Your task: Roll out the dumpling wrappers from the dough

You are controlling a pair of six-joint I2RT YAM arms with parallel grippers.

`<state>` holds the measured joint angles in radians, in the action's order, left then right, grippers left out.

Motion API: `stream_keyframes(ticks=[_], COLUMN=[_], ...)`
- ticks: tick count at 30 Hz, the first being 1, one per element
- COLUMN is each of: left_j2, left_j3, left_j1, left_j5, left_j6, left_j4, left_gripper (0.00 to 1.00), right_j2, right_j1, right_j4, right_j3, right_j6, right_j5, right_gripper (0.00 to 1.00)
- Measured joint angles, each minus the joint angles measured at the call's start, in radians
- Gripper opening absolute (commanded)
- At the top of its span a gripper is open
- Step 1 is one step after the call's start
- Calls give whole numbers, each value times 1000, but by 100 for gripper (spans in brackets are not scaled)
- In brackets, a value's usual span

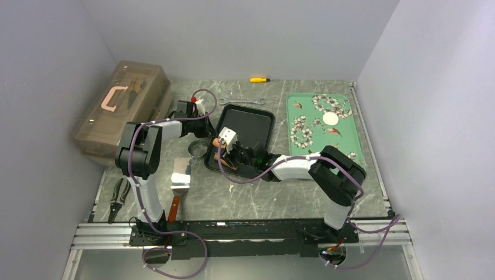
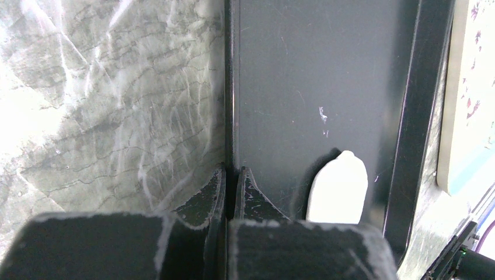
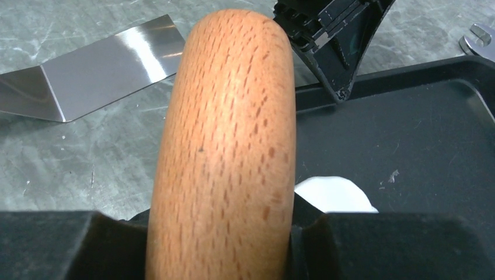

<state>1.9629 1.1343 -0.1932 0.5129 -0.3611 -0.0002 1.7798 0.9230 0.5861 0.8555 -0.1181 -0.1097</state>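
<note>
Well, R pincer (image 3: 222, 245) grips roller (image 3: 227, 116), dough (image 3: 335, 195) mostly hidden behind; L pincer (image 2: 232, 186) pinches tray (image 2: 230, 87) rim.

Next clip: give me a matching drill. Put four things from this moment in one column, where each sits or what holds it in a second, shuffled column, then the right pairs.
Things:
1. wooden roller
2. dough
3. round wrapper
4. left gripper

Places or states:
A. on the green floral tray
B. shut on the rim of the black tray
C. held in the right gripper
D. lying inside the black tray

Pairs: 1-C, 2-D, 3-A, 4-B.
</note>
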Motion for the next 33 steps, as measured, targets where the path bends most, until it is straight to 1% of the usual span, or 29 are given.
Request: stream_keyframes(ticks=[4,7,10,13,17,22,23,26,30,33], left_j2=[0,0,0,0,0,0,0,0,0,0], left_j3=[0,0,0,0,0,0,0,0,0,0], left_j1=[0,0,0,0,0,0,0,0,0,0], left_j5=[2,2,3,3,3,4,4,4,5,5], left_j6=[0,0,0,0,0,0,0,0,0,0], left_j4=[0,0,0,0,0,0,0,0,0,0], left_gripper=[0,0,0,0,0,0,0,0,0,0], right_j2=[-43,-108,-182,-207,-162,-35,-20,-19,-16,-11], right_j1=[-3,-4,-7,-18,-40,-45,-42,-30,16,52], right_j4=[-100,-191,-204,-183,-147,-153,-130,-119,-102,-90], right_j3=[18,29,37,63,76,75,72,67,56,45], right_j6=[3,2,-13,-34,-71,-96,-103,-104,-105,-91], right_j5=[-2,-3,3,26,80,120,129,139,182,184], right_gripper=[0,0,0,0,0,0,0,0,0,0])
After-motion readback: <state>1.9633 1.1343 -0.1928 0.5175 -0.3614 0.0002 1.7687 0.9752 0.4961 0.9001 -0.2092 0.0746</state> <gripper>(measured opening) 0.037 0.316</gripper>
